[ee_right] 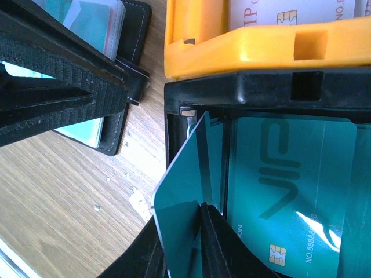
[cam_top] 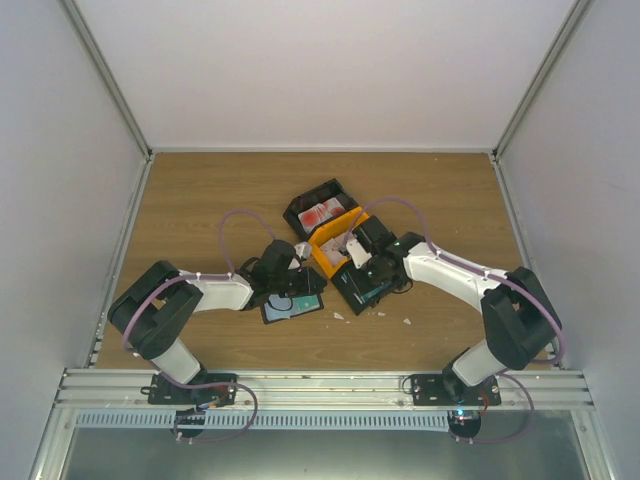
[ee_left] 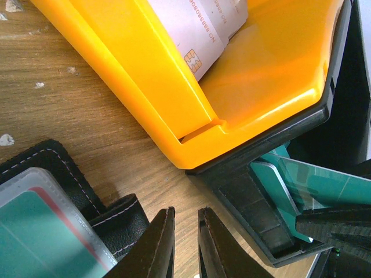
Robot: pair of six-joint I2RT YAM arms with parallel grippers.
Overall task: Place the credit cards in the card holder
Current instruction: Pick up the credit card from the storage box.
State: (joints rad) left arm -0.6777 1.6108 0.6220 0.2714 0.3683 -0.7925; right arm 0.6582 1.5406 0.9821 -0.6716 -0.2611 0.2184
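The black card holder point(cam_top: 293, 307) lies open on the table with a teal card point(ee_left: 35, 231) behind its clear window. My left gripper point(ee_left: 185, 211) sits at the holder's right edge point(ee_left: 116, 226). Its jaws stand a narrow gap apart, with only bare wood between them. My right gripper point(ee_right: 200, 205) is partly open around a teal credit card point(ee_right: 179, 191). That card stands tilted on edge at the left wall of a black bin point(ee_right: 243, 87). Another teal card point(ee_right: 290, 174) lies flat in the same bin. A pale card point(ee_left: 197, 29) rests in the orange bin point(ee_left: 261, 75).
The orange bin point(cam_top: 330, 250) sits against the black bin point(cam_top: 365, 290). A second black bin point(cam_top: 320, 212) behind them holds red-and-white cards. White paper scraps point(cam_top: 408, 321) lie on the wood near the front. Grey walls enclose the table.
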